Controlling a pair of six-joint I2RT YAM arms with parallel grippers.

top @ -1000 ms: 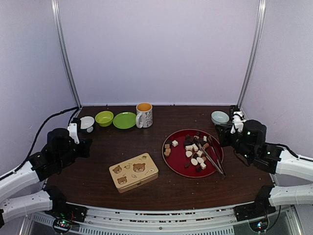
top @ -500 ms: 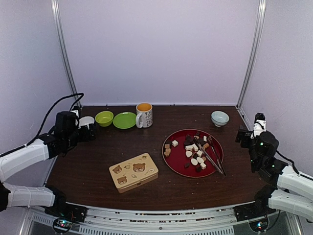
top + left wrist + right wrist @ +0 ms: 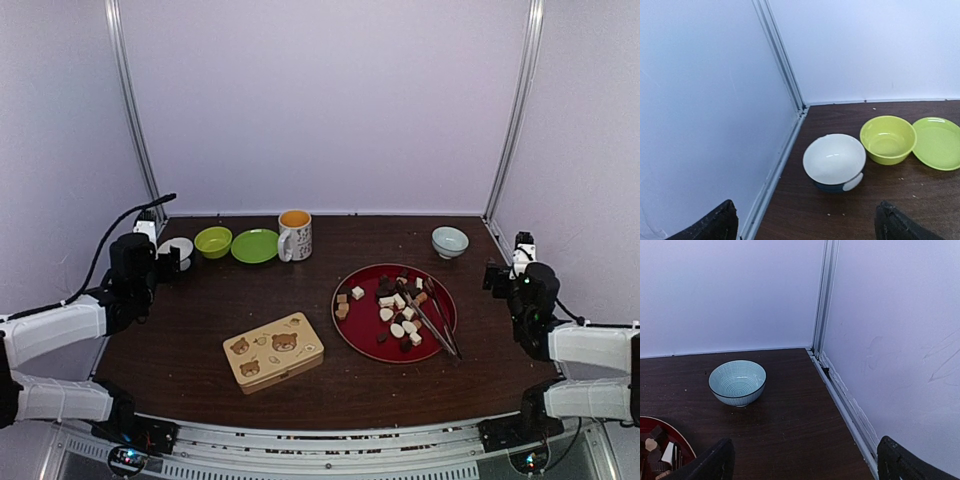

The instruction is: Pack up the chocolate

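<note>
The chocolate lies as several dark, tan and white pieces on a red plate right of the table's middle. Thin dark tongs rest across the plate. A cream tin with bear pictures sits lid-on near the front. My left gripper is open at the far left, facing a white bowl. My right gripper is open at the right edge, holding nothing. The right wrist view catches the plate's rim and a few pieces of chocolate.
Along the back stand the white bowl, a green bowl, a green plate and a mug. A light blue bowl sits at the back right. White walls with metal rails close in both sides.
The left arm has swung toward the back left corner. The right arm has drawn back from beside the blue bowl to the right edge.
</note>
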